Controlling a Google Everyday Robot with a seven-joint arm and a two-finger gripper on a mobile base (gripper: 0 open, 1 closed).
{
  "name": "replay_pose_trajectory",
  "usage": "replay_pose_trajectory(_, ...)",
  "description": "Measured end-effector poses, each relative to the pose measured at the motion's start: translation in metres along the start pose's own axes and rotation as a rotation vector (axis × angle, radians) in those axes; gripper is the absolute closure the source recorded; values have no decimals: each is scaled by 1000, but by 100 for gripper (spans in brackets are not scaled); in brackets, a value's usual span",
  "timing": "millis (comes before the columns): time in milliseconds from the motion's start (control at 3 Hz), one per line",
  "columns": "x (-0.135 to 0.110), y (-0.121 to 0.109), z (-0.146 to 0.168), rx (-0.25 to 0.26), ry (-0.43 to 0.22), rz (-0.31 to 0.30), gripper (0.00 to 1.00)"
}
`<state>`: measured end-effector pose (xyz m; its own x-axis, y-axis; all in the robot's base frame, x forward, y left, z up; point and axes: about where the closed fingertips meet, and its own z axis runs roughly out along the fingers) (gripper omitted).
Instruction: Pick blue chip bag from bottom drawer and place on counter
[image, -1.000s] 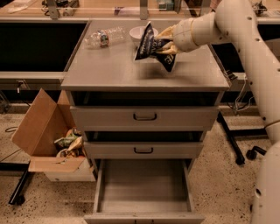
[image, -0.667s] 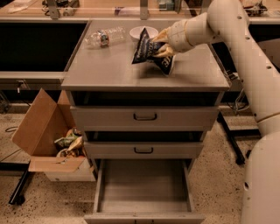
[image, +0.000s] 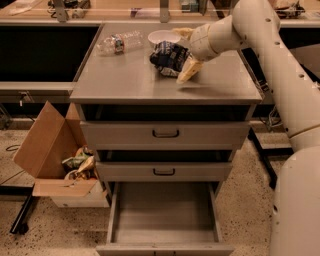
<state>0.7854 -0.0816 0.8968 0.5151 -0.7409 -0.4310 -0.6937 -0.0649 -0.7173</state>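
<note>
Claw (image: 186, 52) upper-centre, seemingly low (arm outstretched)

Blue chip bag (image: 168, 56) no longer tilted up in air: now down on counter (image: 125, 77), slumped flatter, at tip end of gripper (image: 184, 54). Gripper still at about the same height, close above counter.

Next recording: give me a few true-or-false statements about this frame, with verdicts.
1. The bag lies in the bottom drawer. False: it is up at the counter, by the gripper.
2. The bottom drawer is open. True.
3. A bottle lies on the counter. True.
4. The cardboard box is empty. False: it holds wrappers.
</note>
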Motion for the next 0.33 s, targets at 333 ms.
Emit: replay_pose_trajectory(333,-3,-9,-35,93,-20,5,0)
